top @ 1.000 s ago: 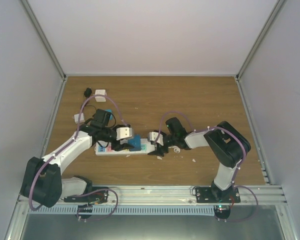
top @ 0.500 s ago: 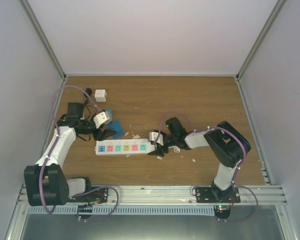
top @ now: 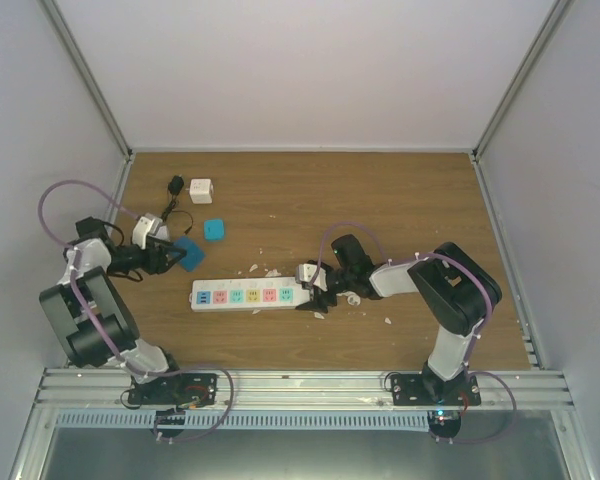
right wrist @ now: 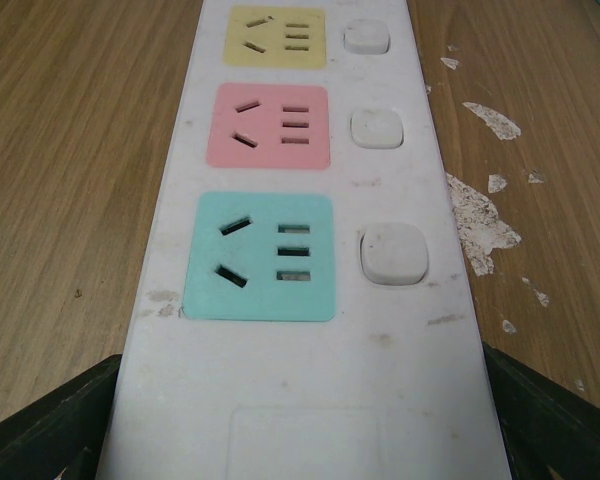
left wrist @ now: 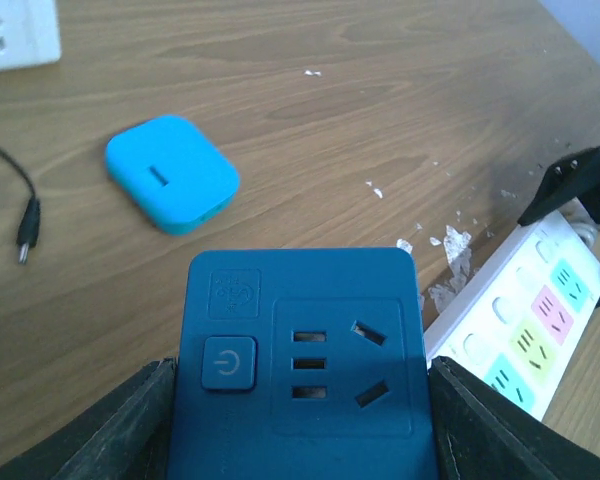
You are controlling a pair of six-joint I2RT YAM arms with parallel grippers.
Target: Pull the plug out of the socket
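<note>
socket (top: 248, 295) lies flat on the wooden table (top: 400, 200), a little left of centre, its long side running left to right. its row of outlets sits on coloured squares, and all the outlets in view are bare. in the right wrist view the yellow (right wrist: 276, 38), pink (right wrist: 271, 125) and teal (right wrist: 260, 256) squares show, each with a white button beside it.

the right gripper (top: 317, 287) is at the strip's right end. its fingers (right wrist: 40, 425) sit against both long edges there, pinching the socket.

the plug (top: 191, 254), a dark blue block with a power button and its own outlet face, is off the strip and well apart from it, up and to the left. the left gripper (top: 176, 257) pinches it, with one black finger (left wrist: 130, 425) against each side of the block.

just beyond the plug a light blue rounded square (top: 214, 229) rests on the table. farther back are a white cube adapter (top: 201, 188) and a black cable end (top: 176, 184). white flecks (right wrist: 480, 225) are scattered on the wood by the socket.
</note>
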